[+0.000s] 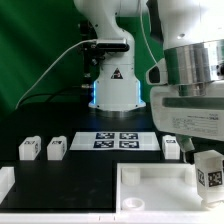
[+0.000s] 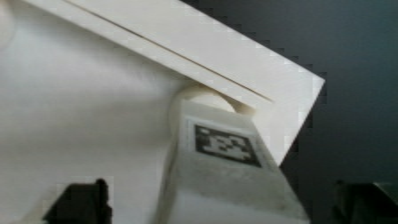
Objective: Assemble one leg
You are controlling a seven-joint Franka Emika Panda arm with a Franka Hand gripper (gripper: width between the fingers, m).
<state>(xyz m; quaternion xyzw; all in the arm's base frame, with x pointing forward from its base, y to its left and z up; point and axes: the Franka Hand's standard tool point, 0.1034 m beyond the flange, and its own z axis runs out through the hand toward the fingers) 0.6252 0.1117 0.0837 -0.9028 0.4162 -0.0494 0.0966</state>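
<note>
In the exterior view, one leg (image 1: 208, 170), a white blocky post with a square tag, stands upright at the right end of the wide white rimmed panel (image 1: 150, 185). My gripper (image 1: 207, 158) is right over it. In the wrist view the leg (image 2: 226, 150) lies between my two dark fingers (image 2: 80, 200), with its far end at the panel's corner (image 2: 214, 60). Bare gaps show on both sides of the leg, so the gripper (image 2: 222, 205) is open around it. Whether the leg is joined to the panel is hidden.
Two more legs (image 1: 29, 148) (image 1: 57, 147) lie flat at the exterior view's left and another (image 1: 171, 147) lies flat behind the panel. The marker board (image 1: 115, 140) lies in front of the robot base (image 1: 115, 85). A white part (image 1: 5, 185) lies at the left edge.
</note>
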